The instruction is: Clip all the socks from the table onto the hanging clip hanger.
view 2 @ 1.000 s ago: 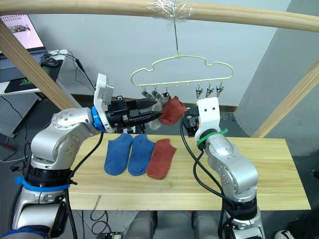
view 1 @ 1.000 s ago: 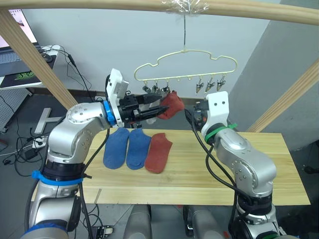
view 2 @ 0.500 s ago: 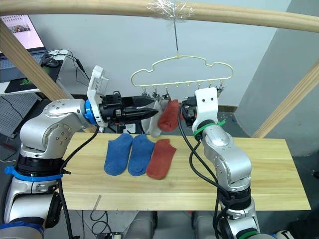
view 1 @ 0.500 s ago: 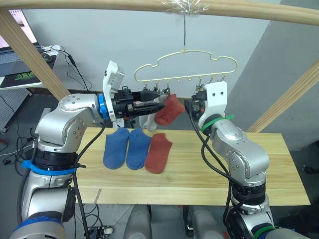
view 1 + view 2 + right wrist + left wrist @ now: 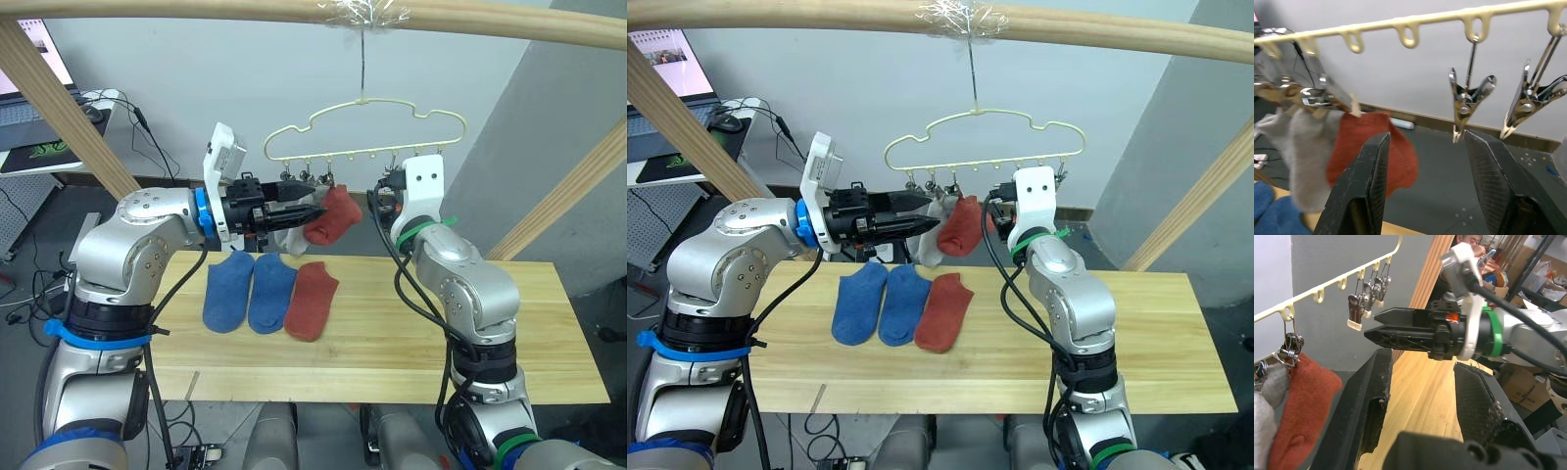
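Released, rust-red sock (image 5: 333, 217) now hangs clipped; left claw (image 5: 315, 208) open.

Two grey socks (image 5: 933, 235) and one rust-red sock (image 5: 961, 224) hang clipped on the clip hanger (image 5: 985, 132); two blue socks (image 5: 882, 302) and one rust-red lie flat on the table (image 5: 1156, 343).

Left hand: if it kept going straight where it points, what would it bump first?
Probably the robot's right hand, which sits straight ahead of the left hand in the left wrist view. The hanging rust-red fabric sock lies off to one side. Depth is unclear.
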You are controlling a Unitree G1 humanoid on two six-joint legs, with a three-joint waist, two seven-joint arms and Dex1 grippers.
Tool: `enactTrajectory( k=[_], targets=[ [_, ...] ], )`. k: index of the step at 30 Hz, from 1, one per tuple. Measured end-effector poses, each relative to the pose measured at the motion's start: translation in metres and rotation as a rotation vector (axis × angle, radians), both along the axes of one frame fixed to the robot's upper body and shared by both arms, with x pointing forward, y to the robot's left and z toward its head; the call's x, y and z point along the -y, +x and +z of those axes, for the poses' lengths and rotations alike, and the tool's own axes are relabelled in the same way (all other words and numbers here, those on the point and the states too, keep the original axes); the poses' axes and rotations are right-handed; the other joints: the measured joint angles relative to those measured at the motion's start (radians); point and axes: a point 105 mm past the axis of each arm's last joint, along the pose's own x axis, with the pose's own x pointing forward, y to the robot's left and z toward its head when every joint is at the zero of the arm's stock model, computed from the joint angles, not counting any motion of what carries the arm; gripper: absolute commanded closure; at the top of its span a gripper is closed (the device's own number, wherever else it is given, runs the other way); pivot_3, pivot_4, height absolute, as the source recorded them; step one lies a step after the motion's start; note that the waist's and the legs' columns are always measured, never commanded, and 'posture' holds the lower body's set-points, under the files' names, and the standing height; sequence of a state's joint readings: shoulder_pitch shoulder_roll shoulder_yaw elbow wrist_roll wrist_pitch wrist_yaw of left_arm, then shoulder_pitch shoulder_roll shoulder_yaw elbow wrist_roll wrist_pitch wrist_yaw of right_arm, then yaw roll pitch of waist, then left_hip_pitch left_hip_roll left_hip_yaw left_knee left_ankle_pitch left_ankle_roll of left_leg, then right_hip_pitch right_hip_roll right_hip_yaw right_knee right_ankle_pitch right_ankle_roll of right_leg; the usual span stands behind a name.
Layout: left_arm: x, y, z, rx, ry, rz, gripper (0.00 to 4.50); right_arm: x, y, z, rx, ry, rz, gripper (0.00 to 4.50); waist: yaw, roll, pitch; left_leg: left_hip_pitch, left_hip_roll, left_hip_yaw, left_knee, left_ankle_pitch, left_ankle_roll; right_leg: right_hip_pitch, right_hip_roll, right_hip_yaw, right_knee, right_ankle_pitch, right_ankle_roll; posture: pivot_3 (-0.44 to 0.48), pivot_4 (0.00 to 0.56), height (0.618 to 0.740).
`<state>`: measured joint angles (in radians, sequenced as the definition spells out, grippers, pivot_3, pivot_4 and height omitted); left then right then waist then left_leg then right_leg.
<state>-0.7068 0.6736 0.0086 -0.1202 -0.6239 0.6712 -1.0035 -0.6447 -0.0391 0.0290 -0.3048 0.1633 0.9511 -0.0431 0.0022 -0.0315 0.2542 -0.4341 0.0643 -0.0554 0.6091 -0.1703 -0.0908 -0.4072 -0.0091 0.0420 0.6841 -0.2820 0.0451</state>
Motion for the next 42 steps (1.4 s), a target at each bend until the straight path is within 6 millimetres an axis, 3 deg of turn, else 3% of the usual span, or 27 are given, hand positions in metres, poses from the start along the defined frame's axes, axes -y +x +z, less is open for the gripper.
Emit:
enactTrajectory(
  k=[6,20,31,34,38,40,42],
  targets=[
    [-0.001,-0.002,0.003,0.017,0.002,0.012,2.21,0.006,0.013,0.001,0.009,-0.025,-0.025,2.02,0.002,0.000,0.000,0.000,0.000,0.000,0.000,0.000,0.000,0.000,0.000,0.000,0.000,0.000,0.000,0.175,0.169,0.740],
    [-0.003,-0.005,0.001,0.004,0.014,0.034,2.21,-0.002,0.040,0.023,0.069,-0.005,-0.014,2.02,0.015,0.000,0.000,0.001,0.000,0.000,0.000,0.000,0.000,-0.001,0.000,0.000,0.003,0.000,0.000,0.203,0.188,0.740],
    [-0.005,-0.004,0.000,-0.002,0.018,0.056,2.21,0.001,0.044,0.025,0.079,0.002,-0.029,2.02,0.023,0.000,0.000,0.001,0.000,0.000,0.000,0.000,0.000,-0.002,0.000,0.000,0.004,0.000,0.000,0.197,0.192,0.740],
    [-0.005,-0.004,0.000,-0.002,0.018,0.057,2.21,0.002,0.044,0.024,0.077,-0.001,-0.033,2.63,0.023,0.000,0.000,0.001,0.000,0.000,0.000,0.000,0.000,-0.002,0.000,0.000,0.004,0.000,0.000,0.197,0.195,0.740],
    [-0.005,-0.004,0.000,-0.001,0.018,0.058,2.21,0.004,0.045,0.024,0.078,-0.007,-0.042,3.98,0.023,0.000,0.000,0.001,0.000,0.000,0.000,0.000,0.000,-0.002,0.000,0.000,0.004,0.000,0.000,0.198,0.197,0.740],
    [-0.005,-0.004,0.000,0.000,0.018,0.061,2.21,0.006,0.046,0.023,0.076,-0.011,-0.049,4.37,0.023,0.000,0.000,0.001,0.000,0.000,0.000,0.000,0.000,-0.002,0.000,0.000,0.004,0.000,0.000,0.198,0.197,0.740],
    [-0.006,-0.003,0.000,-0.001,0.019,0.073,2.21,0.006,0.046,0.022,0.071,-0.014,-0.052,4.47,0.022,0.000,0.000,0.001,0.000,0.000,0.000,0.000,0.000,-0.002,0.000,0.000,0.004,0.000,0.000,0.197,0.196,0.740]
  ],
)
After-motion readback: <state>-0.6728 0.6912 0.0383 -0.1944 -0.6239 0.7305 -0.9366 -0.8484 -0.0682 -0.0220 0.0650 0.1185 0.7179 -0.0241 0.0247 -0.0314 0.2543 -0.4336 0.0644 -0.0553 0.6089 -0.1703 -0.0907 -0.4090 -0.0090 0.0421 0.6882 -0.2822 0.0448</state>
